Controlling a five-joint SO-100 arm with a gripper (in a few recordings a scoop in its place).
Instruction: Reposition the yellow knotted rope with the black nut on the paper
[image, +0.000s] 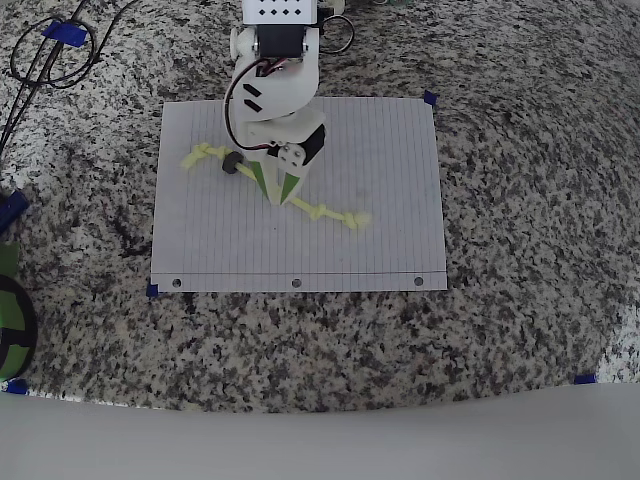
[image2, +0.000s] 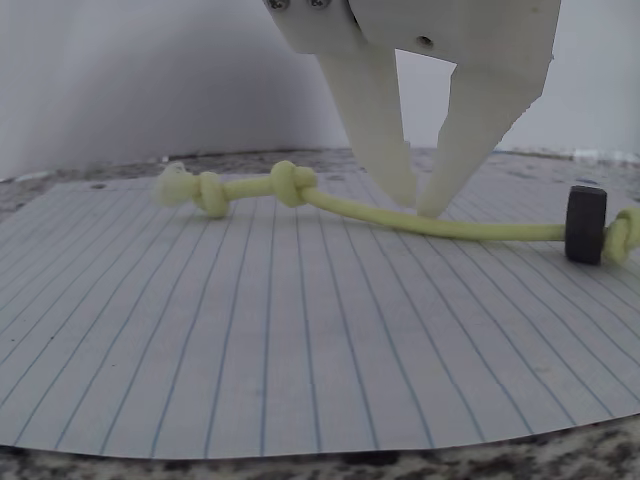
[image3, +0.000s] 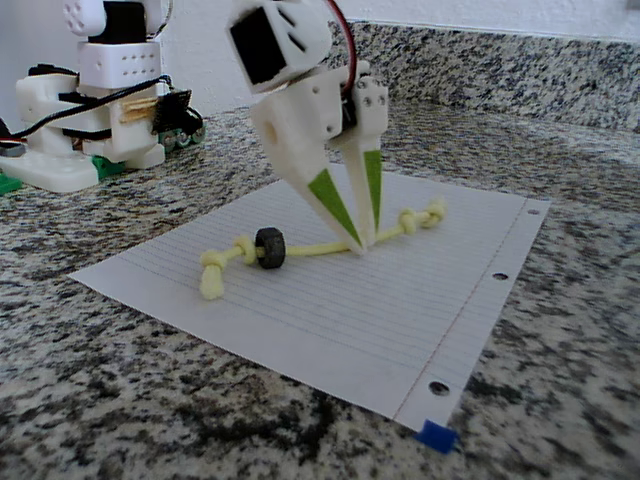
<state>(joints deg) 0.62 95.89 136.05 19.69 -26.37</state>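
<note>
The yellow knotted rope (image: 322, 211) lies flat across the paper (image: 380, 250), running from upper left to lower right in the overhead view. The black nut (image: 233, 165) sits on the rope near its left end knots. In the wrist view the rope (image2: 330, 204) runs left to right, with the nut (image2: 586, 224) at the far right. My gripper (image2: 418, 204) points down with its tips nearly touching each other, resting against the rope's middle stretch. The rope runs along the line between the tips, not through them. The fixed view shows the gripper (image3: 360, 245) meeting the rope (image3: 310, 248) just right of the nut (image3: 269, 247).
The paper rests on a speckled granite counter (image: 520, 200) marked with bits of blue tape (image: 429, 98). Black cables (image: 50, 60) coil at the upper left. The arm's base (image3: 90, 110) stands behind the paper. A dark green object (image: 10, 320) sits at the left edge.
</note>
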